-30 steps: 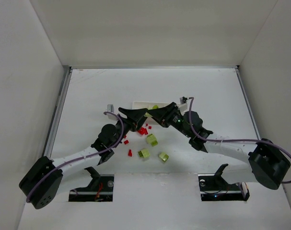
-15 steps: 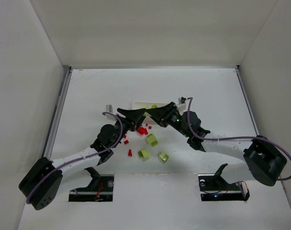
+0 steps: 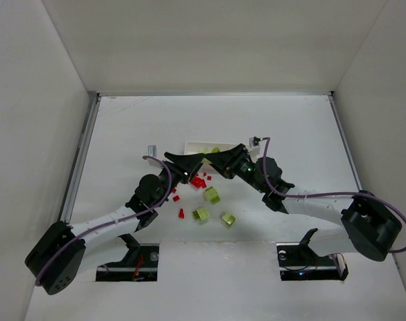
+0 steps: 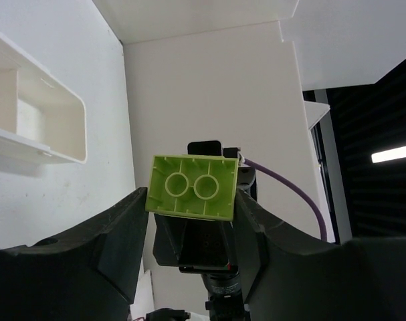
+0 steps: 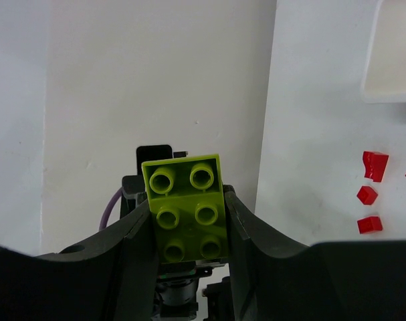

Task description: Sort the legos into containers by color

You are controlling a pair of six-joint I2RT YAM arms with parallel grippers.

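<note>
Overhead, the long white tray (image 3: pixel 191 142) lies across the middle of the table (image 3: pixel 289 127), with both arms' black fingers hiding most of it. Two small green bits (image 3: pixel 204 148) show inside it, though which section they lie in cannot be told. In the left wrist view, the one section that shows is bare white inside.

Open tabletop lies beyond the tray and out to either side, up to the white walls (image 3: pixel 49 120) that box the table in. The middle is crowded. The two grippers point at each other with their tips nearly meeting, just on the near side of the tray.

The left gripper (image 4: pixel 191 207) is clamped on a green brick (image 4: pixel 192 187), held up off the table with its hollow underside and two round tubes facing the camera. The right gripper (image 5: pixel 187 231) is clamped on a studded green brick (image 5: pixel 186 200) with six studs in two rows, pinched by its long sides and also off the table.

A cluster of tiny red pieces (image 3: pixel 199 180) lies on the table just below the fingertips, with a few more scattered toward the left arm. Three loose green blocks (image 3: pixel 211 194) sit nearer the arm bases, close together but not touching.
</note>
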